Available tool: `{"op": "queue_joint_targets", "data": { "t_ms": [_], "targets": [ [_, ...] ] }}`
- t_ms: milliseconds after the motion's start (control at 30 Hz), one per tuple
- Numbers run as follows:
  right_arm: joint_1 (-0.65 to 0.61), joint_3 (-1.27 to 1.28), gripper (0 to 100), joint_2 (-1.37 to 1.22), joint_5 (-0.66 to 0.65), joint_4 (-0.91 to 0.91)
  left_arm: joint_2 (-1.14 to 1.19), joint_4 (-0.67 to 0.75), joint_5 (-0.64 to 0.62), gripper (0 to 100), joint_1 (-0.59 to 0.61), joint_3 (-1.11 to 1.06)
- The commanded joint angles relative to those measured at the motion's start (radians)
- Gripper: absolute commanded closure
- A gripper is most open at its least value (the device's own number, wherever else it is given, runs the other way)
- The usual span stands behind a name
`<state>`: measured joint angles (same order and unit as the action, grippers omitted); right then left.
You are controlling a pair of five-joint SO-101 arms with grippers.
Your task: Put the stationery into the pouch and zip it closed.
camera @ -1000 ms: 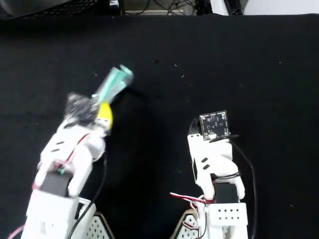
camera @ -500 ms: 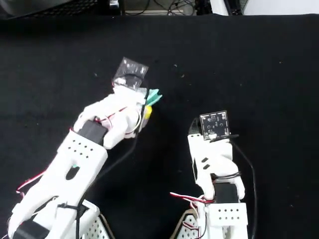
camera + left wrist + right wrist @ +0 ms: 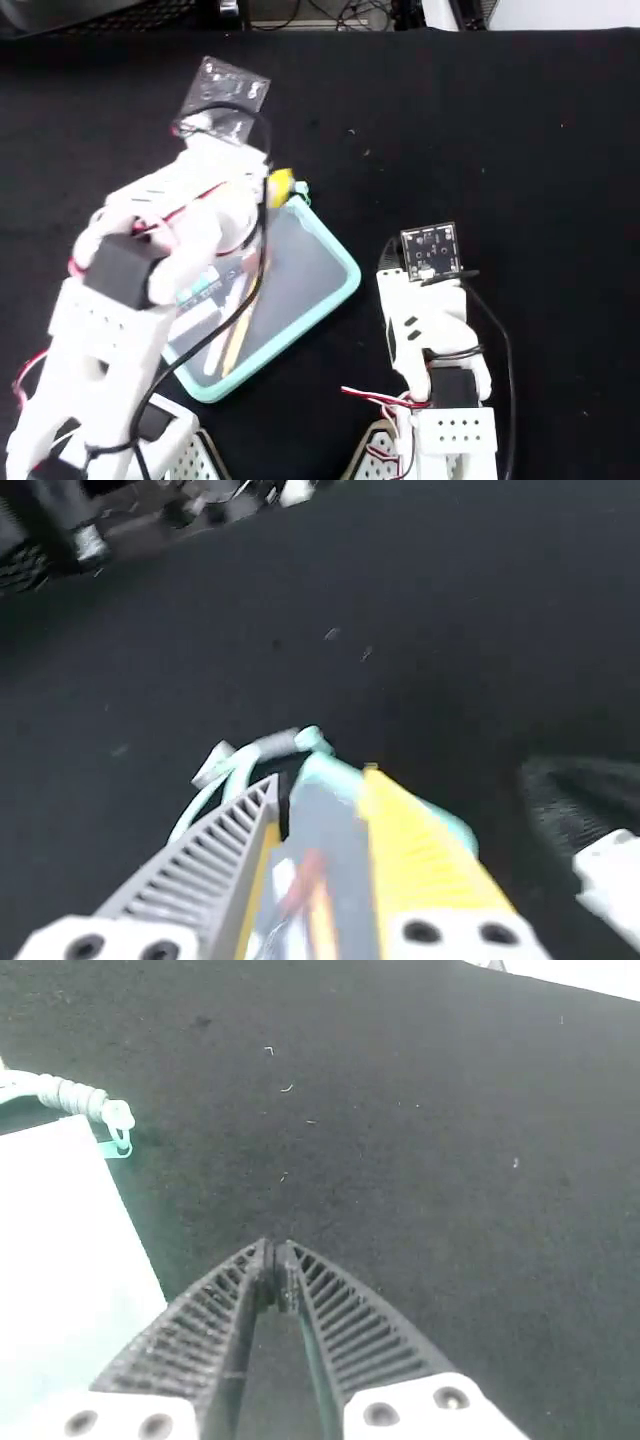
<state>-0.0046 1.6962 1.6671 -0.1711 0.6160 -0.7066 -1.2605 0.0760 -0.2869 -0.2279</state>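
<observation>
A teal-rimmed pouch [image 3: 300, 270] with a clear window lies flat on the black table, left of centre. Through its window I see a yellow pencil [image 3: 236, 338] and other stationery. My left arm stretches over the pouch, and my left gripper [image 3: 280, 188] is at the far corner. In the left wrist view that gripper [image 3: 320, 780] is partly open over the pouch's edge [image 3: 322, 815], with the zipper pull [image 3: 272, 744] just beyond the fingertips. My right arm [image 3: 430, 320] rests to the right of the pouch. My right gripper [image 3: 272, 1256] is shut on nothing, with the pouch's corner [image 3: 60, 1230] beside it.
Cables and equipment [image 3: 300, 12] lie past the table's far edge. Bare black cloth [image 3: 500, 130] covers the right and far parts of the table.
The left arm swung the pouch from the far left towards the middle and lowered it. The pouch now lies flat on the table. The right arm has not moved.
</observation>
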Motion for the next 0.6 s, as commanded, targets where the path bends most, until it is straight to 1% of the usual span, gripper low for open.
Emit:
{"op": "queue_joint_targets", "data": {
  "t_ms": [0,100,233,333,433,500,567],
  "targets": [
    [0.009,-0.002,98.6,0.002,-0.003,-0.017,-0.1,-0.071,0.049,95,0.14,-0.074],
    [0.006,-0.002,98.6,0.002,-0.003,-0.018,-0.227,-0.124,0.051,96,0.246,-0.242],
    [0.006,-0.001,98.6,0.008,-0.003,-0.018,-0.436,-0.126,0.052,97,0.335,-0.538],
    [0.005,-0.001,98.6,0.012,0.0,-0.021,-0.606,-0.071,0.054,97,0.41,-0.753],
    [-0.048,-0.001,98.6,0.012,-0.003,-0.018,-0.79,-0.008,0.054,97,0.501,-0.957],
    [-0.078,-0.001,98.6,0.012,-0.003,0.023,-0.916,0.012,0.054,97,0.544,-1.082],
    [-0.086,-0.002,98.6,0.012,-0.002,0.078,-1.043,0.006,0.054,97,0.559,-1.179]
  ]
}}
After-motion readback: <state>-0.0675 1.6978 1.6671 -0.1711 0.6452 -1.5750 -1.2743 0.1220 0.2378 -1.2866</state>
